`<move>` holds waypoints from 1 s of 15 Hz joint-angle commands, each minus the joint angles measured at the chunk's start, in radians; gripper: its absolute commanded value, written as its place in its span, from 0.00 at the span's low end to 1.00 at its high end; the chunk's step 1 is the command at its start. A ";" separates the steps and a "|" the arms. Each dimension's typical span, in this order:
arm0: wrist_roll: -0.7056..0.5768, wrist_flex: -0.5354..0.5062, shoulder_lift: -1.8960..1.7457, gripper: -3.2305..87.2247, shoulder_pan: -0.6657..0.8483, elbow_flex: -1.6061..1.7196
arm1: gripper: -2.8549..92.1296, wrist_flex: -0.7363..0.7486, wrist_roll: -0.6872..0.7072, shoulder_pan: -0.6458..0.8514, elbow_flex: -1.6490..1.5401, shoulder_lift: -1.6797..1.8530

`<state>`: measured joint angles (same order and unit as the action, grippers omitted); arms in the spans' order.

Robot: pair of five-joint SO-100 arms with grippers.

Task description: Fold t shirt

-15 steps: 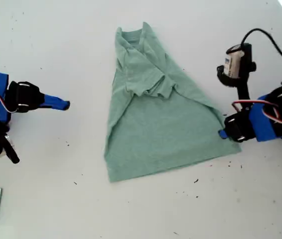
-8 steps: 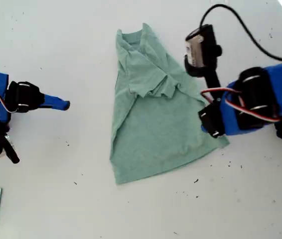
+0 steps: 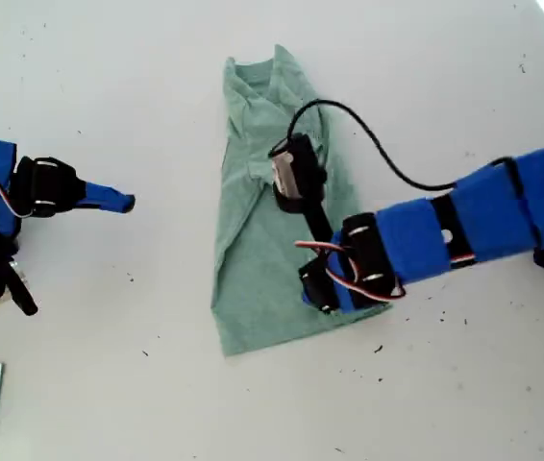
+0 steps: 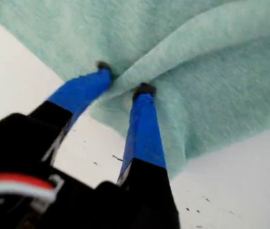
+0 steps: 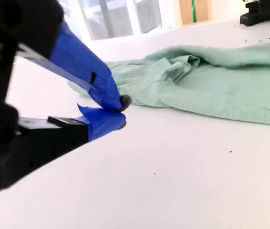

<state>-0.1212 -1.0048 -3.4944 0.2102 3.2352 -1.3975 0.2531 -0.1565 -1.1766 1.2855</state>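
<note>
White table, t shirt now narrower.

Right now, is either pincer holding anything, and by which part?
My first pincer is shut on a fold of the t shirt near its hem edge. My second pincer is shut and holds nothing.

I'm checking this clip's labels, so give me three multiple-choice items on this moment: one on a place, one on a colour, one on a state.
1. Where is my second gripper?
A. on the shirt
B. on bare table at the exterior view's left
C. out of sight

2. What colour is the t shirt?
A. pale mint green
B. red
C. black

3. What is my first gripper doing?
A. hanging open above bare table
B. holding a cable
C. pinching a fold of shirt fabric

Answers: 1 B, its tip lies clear of the cloth. 2 A, seen in every view. 3 C, the first wrist view shows cloth gathered between its fingertips.
</note>
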 commanded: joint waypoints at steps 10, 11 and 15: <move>-0.009 0.015 -0.006 0.03 0.000 0.012 | 0.06 0.006 0.169 0.239 -1.131 1.164; -0.009 0.015 -0.006 0.03 -0.002 0.012 | 0.05 0.084 0.175 0.273 -1.328 1.328; 0.014 0.014 -0.003 0.03 -0.003 0.008 | 0.05 0.183 0.212 0.371 -1.680 1.571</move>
<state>-0.1181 -1.0048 -3.4944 0.2102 3.2352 -1.2579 0.4403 0.1779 -2.7949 2.7995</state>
